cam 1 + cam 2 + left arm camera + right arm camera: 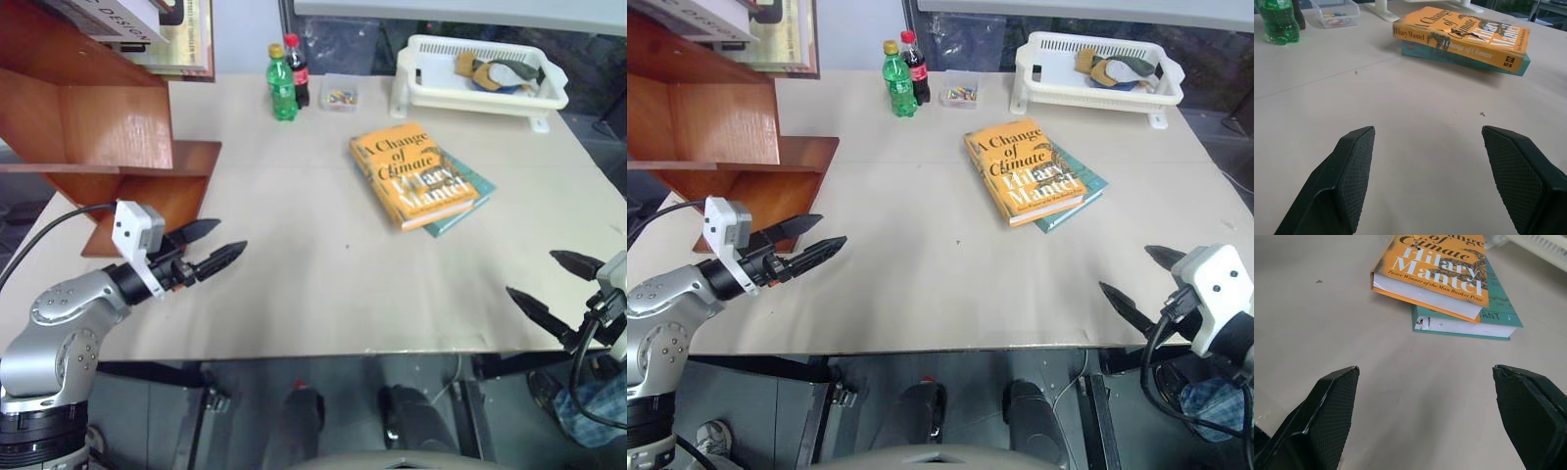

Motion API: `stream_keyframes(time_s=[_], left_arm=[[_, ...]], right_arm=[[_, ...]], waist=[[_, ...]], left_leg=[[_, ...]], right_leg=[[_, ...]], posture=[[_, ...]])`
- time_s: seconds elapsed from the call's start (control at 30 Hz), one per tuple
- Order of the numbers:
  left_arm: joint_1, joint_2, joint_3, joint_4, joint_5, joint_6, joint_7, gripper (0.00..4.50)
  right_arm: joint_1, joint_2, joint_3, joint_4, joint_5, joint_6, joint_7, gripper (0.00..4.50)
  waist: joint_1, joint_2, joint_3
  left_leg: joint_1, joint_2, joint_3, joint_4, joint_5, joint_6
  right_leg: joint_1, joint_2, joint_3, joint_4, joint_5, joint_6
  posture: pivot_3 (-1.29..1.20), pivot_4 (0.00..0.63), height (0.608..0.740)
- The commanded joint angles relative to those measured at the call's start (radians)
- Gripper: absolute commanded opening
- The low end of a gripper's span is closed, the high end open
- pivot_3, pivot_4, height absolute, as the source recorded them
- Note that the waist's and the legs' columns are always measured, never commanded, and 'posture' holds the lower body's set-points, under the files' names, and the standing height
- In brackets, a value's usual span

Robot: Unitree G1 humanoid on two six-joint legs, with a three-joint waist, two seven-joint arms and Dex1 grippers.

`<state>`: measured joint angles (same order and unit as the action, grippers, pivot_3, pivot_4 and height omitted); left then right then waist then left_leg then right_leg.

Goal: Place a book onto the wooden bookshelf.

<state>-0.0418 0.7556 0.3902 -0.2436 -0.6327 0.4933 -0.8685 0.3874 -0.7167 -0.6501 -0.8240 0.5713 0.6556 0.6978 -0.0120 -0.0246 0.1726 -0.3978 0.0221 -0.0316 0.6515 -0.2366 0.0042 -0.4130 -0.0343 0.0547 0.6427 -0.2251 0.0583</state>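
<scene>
The orange-yellow book (pixel 411 172) titled "A Change of Climate" lies flat on the table, stacked on a teal-green book (pixel 468 201). Its orange spine (pixel 1459 43) faces the left wrist view and its white page edges (pixel 1420 293) face the right wrist view. The wooden bookshelf (pixel 93 127) stands at the table's left side. My left gripper (pixel 220 245) hovers open beside the shelf's lower board, pointing toward the books. At the table's front right edge my right gripper (pixel 554 284) is open, well short of the books. Nothing is held by either.
A green bottle (pixel 282 86) and a cola bottle (pixel 298 70) stand at the back, next to a small clear box (pixel 338 94). A white basket (pixel 480 73) with cloths sits at the back right. Bare tabletop (pixel 323 264) lies between the grippers and the books.
</scene>
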Motion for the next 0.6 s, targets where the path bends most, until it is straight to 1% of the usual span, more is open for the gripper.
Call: stream_keyframes(time_s=[0.03,0.13,0.2,0.27,0.33,0.37,0.4,0.43,0.5,0.53,0.6], left_arm=[[-0.01,0.024,0.011,-0.027,-0.023,-0.002,-0.03,3.74],[-0.035,0.01,-0.033,-0.039,-0.02,-0.011,-0.051,3.74],[-0.054,-0.003,-0.054,-0.056,-0.028,-0.01,-0.055,3.74],[-0.07,-0.022,-0.08,-0.079,-0.033,-0.011,-0.053,3.74],[-0.089,-0.046,-0.107,-0.101,-0.043,-0.007,-0.041,3.88],[-0.098,-0.058,-0.121,-0.11,-0.047,-0.005,-0.035,3.88],[-0.106,-0.068,-0.134,-0.119,-0.048,-0.004,-0.031,3.88],[-0.115,-0.08,-0.151,-0.128,-0.049,-0.002,-0.027,3.88],[-0.132,-0.099,-0.182,-0.144,-0.049,0.003,-0.014,3.88],[-0.141,-0.108,-0.195,-0.151,-0.048,0.005,-0.007,3.88],[-0.153,-0.12,-0.217,-0.162,-0.046,0.007,0.005,3.88]], right_arm=[[-0.039,-0.018,-0.029,-0.013,0.034,0.018,-0.023,4.5],[-0.175,-0.03,0.071,0.059,-0.003,0.092,-0.14,4.5],[-0.253,-0.065,0.147,0.109,-0.063,0.141,-0.199,4.5],[-0.365,-0.103,0.231,0.207,-0.114,0.209,-0.252,4.5],[-0.494,-0.096,0.289,0.352,-0.141,0.209,-0.275,3.95],[-0.563,-0.087,0.319,0.438,-0.158,0.199,-0.281,3.67],[-0.626,-0.087,0.358,0.517,-0.188,0.177,-0.282,3.2],[-0.703,-0.089,0.41,0.615,-0.23,0.143,-0.281,2.57],[-0.864,-0.077,0.499,0.828,-0.312,0.071,-0.282,1.67],[-0.945,-0.065,0.534,0.943,-0.348,0.035,-0.284,1.14],[-1.094,-0.039,0.601,1.172,-0.418,-0.05,-0.28,0.25]], waist=[[0.0,0.0,0.0],[-0.005,-0.001,0.001],[-0.003,-0.001,0.001],[-0.004,-0.001,0.001],[-0.003,-0.001,0.001],[-0.003,-0.001,0.001],[-0.004,-0.001,0.001],[-0.004,-0.001,0.001],[-0.006,0.0,0.002],[-0.008,0.0,0.002],[-0.015,0.001,0.003]], left_leg=[[0.0,0.0,0.0,0.0,0.0,0.0],[0.001,0.0,0.001,0.0,0.0,0.0],[0.001,0.0,0.002,0.001,0.0,0.0],[0.001,0.0,0.002,0.001,0.0,0.0],[0.0,0.0,0.002,0.001,0.0,0.0],[0.0,0.0,0.002,0.001,0.0,0.0],[0.0,-0.001,0.002,0.001,0.0,0.0],[0.0,-0.001,0.003,0.001,0.0,0.0],[0.0,-0.001,0.002,0.001,0.0,0.0],[-0.001,-0.001,0.002,0.0,0.0,0.0],[0.0,-0.001,0.004,0.0,0.0,0.0]], right_leg=[[0.0,0.0,0.0,0.0,0.0,0.0],[0.0,0.0,0.001,0.0,0.0,0.0],[0.0,0.0,0.002,0.0,0.0,0.0],[0.0,0.0,0.002,0.0,0.0,0.0],[-0.001,0.0,0.002,0.0,0.001,0.0],[0.0,0.0,0.002,0.0,0.002,-0.002],[-0.001,0.0,0.002,0.0,0.003,-0.004],[-0.001,0.0,0.003,0.0,0.003,-0.004],[-0.001,0.001,0.003,0.0,0.003,-0.004],[-0.001,0.001,0.003,0.0,0.004,-0.003],[-0.002,0.001,0.005,0.0,0.005,0.0]], posture=[[0.0,0.15,0.74],[0.0,0.15,0.74],[0.0,0.15,0.74],[0.0,0.15,0.74],[0.0,0.15,0.74],[0.0,0.15,0.74],[0.0,0.15,0.74],[0.0,0.15,0.74],[0.0,0.15,0.74],[0.0,0.15,0.74],[0.0,0.15,0.74]])
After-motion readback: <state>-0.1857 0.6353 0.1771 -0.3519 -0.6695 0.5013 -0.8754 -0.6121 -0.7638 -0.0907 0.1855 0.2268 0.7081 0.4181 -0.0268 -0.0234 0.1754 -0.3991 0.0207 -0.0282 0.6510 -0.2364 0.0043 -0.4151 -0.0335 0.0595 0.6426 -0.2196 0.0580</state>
